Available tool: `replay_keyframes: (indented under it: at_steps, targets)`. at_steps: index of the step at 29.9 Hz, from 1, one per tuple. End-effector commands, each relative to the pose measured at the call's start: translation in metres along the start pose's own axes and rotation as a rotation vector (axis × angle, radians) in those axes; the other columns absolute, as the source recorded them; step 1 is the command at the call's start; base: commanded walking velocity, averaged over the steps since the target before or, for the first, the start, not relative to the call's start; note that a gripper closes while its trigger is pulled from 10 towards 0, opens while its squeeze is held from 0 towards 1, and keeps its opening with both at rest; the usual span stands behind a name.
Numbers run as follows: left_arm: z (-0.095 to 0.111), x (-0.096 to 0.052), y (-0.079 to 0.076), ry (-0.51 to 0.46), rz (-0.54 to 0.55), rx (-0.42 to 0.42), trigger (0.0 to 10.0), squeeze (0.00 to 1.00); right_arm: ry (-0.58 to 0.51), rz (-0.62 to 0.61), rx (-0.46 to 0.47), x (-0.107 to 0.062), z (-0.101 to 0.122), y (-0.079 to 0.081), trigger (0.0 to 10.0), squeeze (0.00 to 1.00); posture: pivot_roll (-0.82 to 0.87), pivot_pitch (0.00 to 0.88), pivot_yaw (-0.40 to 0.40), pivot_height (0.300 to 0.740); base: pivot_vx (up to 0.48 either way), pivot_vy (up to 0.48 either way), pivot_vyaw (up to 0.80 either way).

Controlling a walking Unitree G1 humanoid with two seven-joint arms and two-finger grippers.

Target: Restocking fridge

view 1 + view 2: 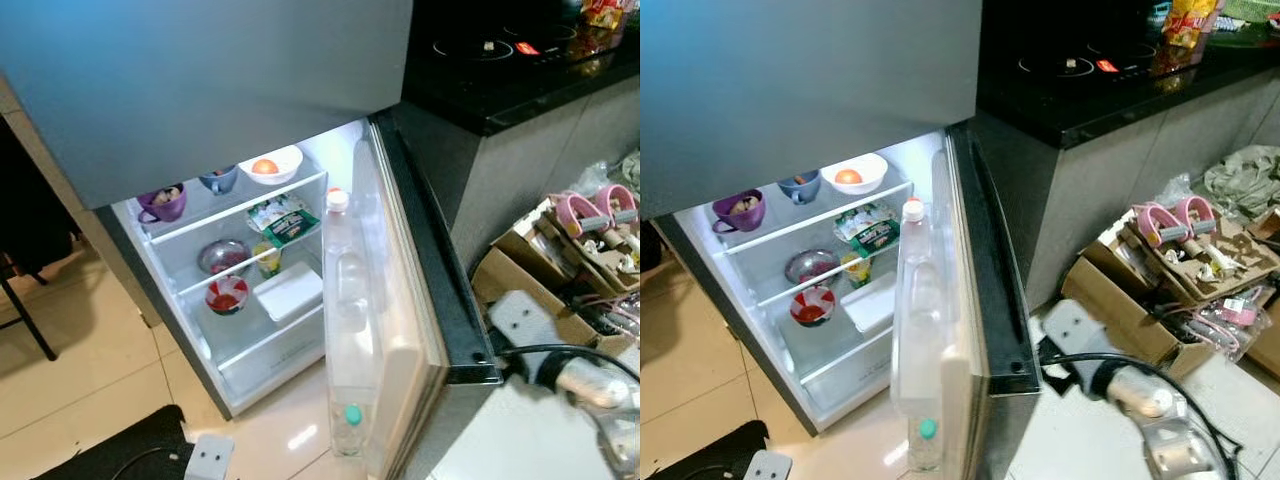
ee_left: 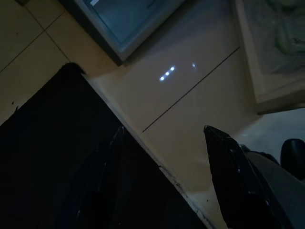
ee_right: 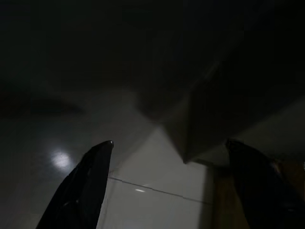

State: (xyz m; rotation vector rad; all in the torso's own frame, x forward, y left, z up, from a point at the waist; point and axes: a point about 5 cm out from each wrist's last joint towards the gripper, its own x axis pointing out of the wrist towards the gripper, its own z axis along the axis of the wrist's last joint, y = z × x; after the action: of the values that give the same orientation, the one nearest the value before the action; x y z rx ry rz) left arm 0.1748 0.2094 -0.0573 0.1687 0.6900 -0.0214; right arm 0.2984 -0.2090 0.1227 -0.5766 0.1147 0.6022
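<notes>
The fridge's lower compartment point(image 1: 300, 345) stands open, lit inside. Its door point(image 1: 400, 300) is swung out to the right and carries a tall clear bottle point(image 1: 345, 290) with a white cap. The top shelf holds a purple cup point(image 1: 163, 203), a blue cup point(image 1: 218, 180) and a white bowl with an orange fruit point(image 1: 270, 165). Below them are green packets point(image 1: 283, 220), a metal bowl point(image 1: 223, 256), a red bowl point(image 1: 227, 294) and a white box point(image 1: 289, 290). My left gripper point(image 2: 164, 129) hangs open over the floor and a black mat point(image 2: 52, 157). My right gripper point(image 3: 170, 142) is open above dim floor tiles.
A black countertop with a hob point(image 1: 500, 60) runs to the right of the fridge. Cardboard boxes with pink-handled items point(image 1: 590, 230) clutter the floor at the right. A black chair leg point(image 1: 25, 320) stands at the far left. Beige tiles point(image 1: 70, 370) lie before the fridge.
</notes>
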Motion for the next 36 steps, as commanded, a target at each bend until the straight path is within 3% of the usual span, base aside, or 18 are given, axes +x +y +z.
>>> replay_keyframes:
  at_steps: [1,3,6,7,9,10,11,12,14,16,19,20,23,32,34,36]
  targets:
    - [-0.005,-0.002,0.002,0.019,0.005,0.011,10.0,0.0,-0.028,0.091,-0.025,0.01,0.011,0.018,10.0,0.0,-0.1,0.121,0.028,0.74,0.0,0.0,0.0]
    - [-0.005,-0.002,0.003,0.019,0.005,0.013,10.0,0.0,-0.1,0.195,-0.05,0.025,0.032,0.042,10.0,0.0,-0.11,0.118,0.034,0.74,0.0,0.0,0.0]
    - [-0.005,-0.001,0.003,0.02,0.004,0.015,10.0,0.0,-0.132,0.231,-0.057,0.031,0.041,0.051,10.0,0.0,-0.11,0.118,0.034,0.74,0.0,0.0,0.0]
    - [-0.005,-0.001,0.003,0.021,0.002,0.016,10.0,0.0,-0.212,0.289,-0.062,0.045,0.065,0.069,10.0,0.0,-0.11,0.116,0.037,0.74,0.0,0.0,0.0]
    - [-0.005,-0.001,0.001,0.022,-0.004,0.02,10.0,0.0,-0.496,0.426,0.055,0.064,0.145,0.117,10.0,0.0,-0.1,0.113,0.038,0.74,0.0,0.0,0.0]
    - [-0.005,-0.001,0.001,0.022,-0.004,0.02,10.0,0.0,-0.496,0.426,0.055,0.064,0.145,0.117,10.0,0.0,-0.1,0.113,0.038,0.74,0.0,0.0,0.0]
    - [-0.004,0.0,0.0,0.02,-0.005,0.021,10.0,0.0,-0.611,0.492,0.119,0.062,0.177,0.133,10.0,0.0,-0.09,0.112,0.035,0.74,0.0,0.0,0.0]
    - [-0.004,0.0,0.0,0.02,-0.005,0.021,10.0,0.0,-0.611,0.492,0.119,0.062,0.177,0.133,10.0,0.0,-0.09,0.112,0.035,0.74,0.0,0.0,0.0]
    - [-0.002,0.0,0.0,0.01,0.001,0.013,10.0,0.0,-0.713,0.545,0.159,0.054,0.205,0.143,10.0,0.0,-0.07,0.112,0.025,0.74,0.0,0.0,0.0]
    - [-0.001,-0.001,0.001,0.004,0.01,0.006,10.0,0.0,-0.683,0.508,0.148,0.057,0.196,0.135,10.0,0.0,-0.07,0.114,0.023,0.74,0.0,0.0,0.0]
    - [-0.006,-0.004,0.003,0.012,0.018,0.002,10.0,0.0,-0.525,0.389,0.09,0.061,0.151,0.11,10.0,0.0,-0.08,0.116,0.022,0.74,0.0,0.0,0.0]
    - [-0.006,-0.004,0.003,0.012,0.018,0.002,10.0,0.0,-0.525,0.389,0.09,0.061,0.151,0.11,10.0,0.0,-0.08,0.116,0.022,0.74,0.0,0.0,0.0]
    - [-0.008,-0.004,0.003,0.021,0.022,0.0,10.0,0.0,-0.397,0.319,0.075,0.053,0.115,0.096,10.0,0.0,-0.09,0.123,0.011,0.74,0.0,0.0,0.0]
    - [-0.001,-0.001,-0.001,0.005,0.027,-0.018,10.0,0.0,-0.277,0.268,0.111,0.043,0.086,0.097,10.0,0.0,-0.09,0.126,0.009,0.74,0.0,0.0,0.0]
    - [0.001,-0.001,0.001,-0.001,0.042,-0.025,10.0,0.0,-0.201,0.18,0.132,0.043,0.062,0.093,10.0,0.0,-0.09,0.127,0.011,0.74,0.0,0.0,0.0]
    - [0.001,-0.001,0.002,-0.002,0.05,-0.028,10.0,0.0,-0.178,0.151,0.125,0.043,0.055,0.091,10.0,0.0,-0.09,0.127,0.011,0.74,0.0,0.0,0.0]
